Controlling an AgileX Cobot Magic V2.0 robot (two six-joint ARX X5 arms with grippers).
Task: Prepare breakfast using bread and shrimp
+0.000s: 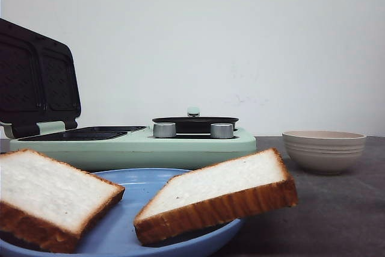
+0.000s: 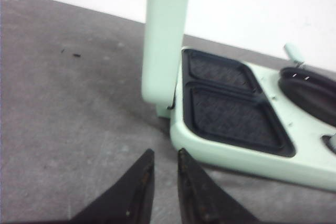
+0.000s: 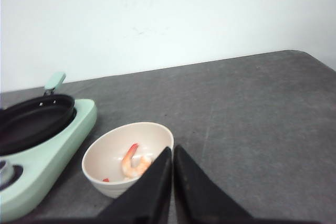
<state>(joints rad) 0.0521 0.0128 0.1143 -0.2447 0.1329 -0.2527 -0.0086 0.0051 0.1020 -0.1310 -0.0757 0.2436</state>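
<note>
I judge nothing started: both bread slices (image 1: 219, 194) sit lower frame on the plate (image 1: 138, 185), my left claw (image 2: 164, 179) and right claw (image 3: 172, 174) narrow and empty, so next I must widen one for bread.

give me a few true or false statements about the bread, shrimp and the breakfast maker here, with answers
1. Two bread slices sit on the blue plate. True.
2. The sandwich-press lid of the mint-green breakfast maker is closed. False: it stands open, exposing the two dark grill plates.
3. The shrimp lies in the beige bowl. True.
4. A slice of bread lies on the grill plates. False: both plates are bare in the left wrist view.
5. The bowl stands left of the breakfast maker in the front view. False: it stands to its right.
6. The right gripper holds nothing, its fingers nearly together. True.
</note>
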